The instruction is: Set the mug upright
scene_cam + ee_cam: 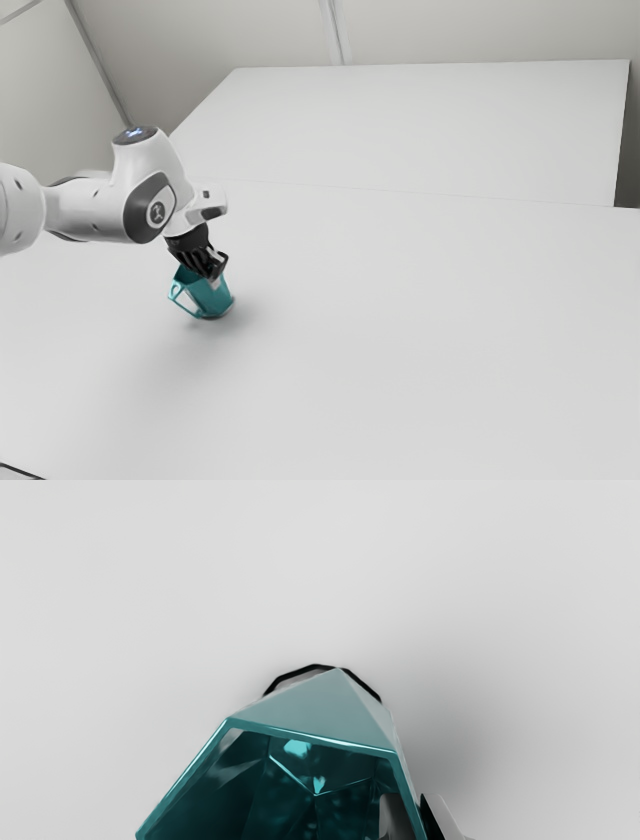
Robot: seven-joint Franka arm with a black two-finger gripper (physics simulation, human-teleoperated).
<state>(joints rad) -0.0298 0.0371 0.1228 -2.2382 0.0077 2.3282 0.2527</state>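
Note:
The teal faceted mug is in the exterior view's left part, tilted, its handle toward the exterior view's left. My gripper reaches down to its rim from above. In the wrist view the mug shows its open mouth and dark inside. There the gripper has one finger inside the mouth and the other outside, with the mug's wall pinched between them. Part of the mug's base shows as a dark edge beyond the wall.
A large white table spreads around the mug. Another pale surface lies behind it. A thin dark line crosses the near left corner in the exterior view.

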